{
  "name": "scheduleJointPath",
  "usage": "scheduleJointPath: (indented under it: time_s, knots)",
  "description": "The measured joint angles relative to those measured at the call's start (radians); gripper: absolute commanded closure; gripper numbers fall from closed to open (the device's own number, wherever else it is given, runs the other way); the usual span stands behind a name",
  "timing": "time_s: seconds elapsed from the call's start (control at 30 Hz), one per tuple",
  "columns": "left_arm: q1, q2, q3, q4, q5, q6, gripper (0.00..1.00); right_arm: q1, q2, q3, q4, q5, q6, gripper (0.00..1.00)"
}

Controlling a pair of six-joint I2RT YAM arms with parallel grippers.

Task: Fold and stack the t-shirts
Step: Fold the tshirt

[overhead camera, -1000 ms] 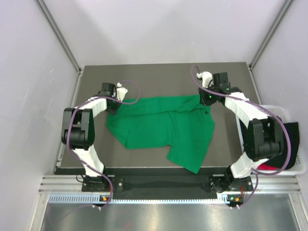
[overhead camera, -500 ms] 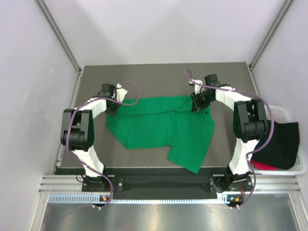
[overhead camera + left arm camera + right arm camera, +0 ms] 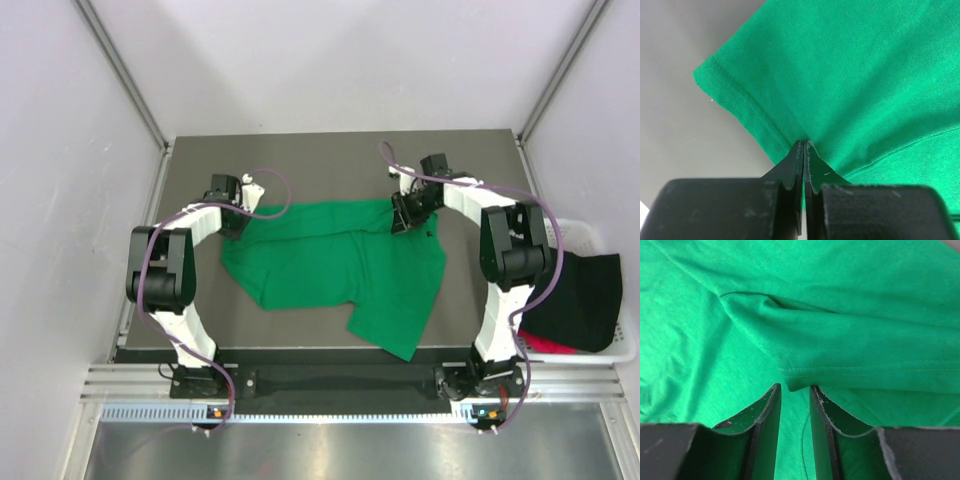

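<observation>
A bright green t-shirt lies spread and partly folded on the dark table. My left gripper sits at the shirt's far left corner, shut on the cloth just inside the stitched hem; in the left wrist view its fingertips meet at the pinch. My right gripper is down on the shirt's far right part. Its jaws stand apart, with the corner of a stitched fold lying right at the tips and nothing gripped. A black t-shirt and a red one are bunched at the right.
A white basket off the table's right edge holds the black and red shirts. Grey walls with metal corner posts close in the back and sides. The arm bases and a metal rail run along the near edge.
My right arm has swung inward, moving its gripper left and down onto the shirt, and its jaws have widened. The left gripper has stayed put, still shut on the cloth.
</observation>
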Motion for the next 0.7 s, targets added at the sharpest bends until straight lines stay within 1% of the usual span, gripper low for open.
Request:
scheduleJointPath:
  time_s: [0.37, 0.6, 0.7]
  knots:
    - [-0.001, 0.0, -0.002, 0.003, -0.003, 0.0, 1.0, 0.001, 0.002, 0.0, 0.001, -0.04, 0.008, 0.67]
    - [-0.001, -0.004, -0.009, 0.009, -0.003, 0.0, 1.0, 0.001, 0.002, 0.0, 0.008, -0.035, 0.02, 0.62]
    - [-0.001, -0.005, -0.01, 0.01, -0.003, 0.0, 1.0, 0.001, 0.002, 0.0, 0.01, -0.031, 0.026, 0.62]
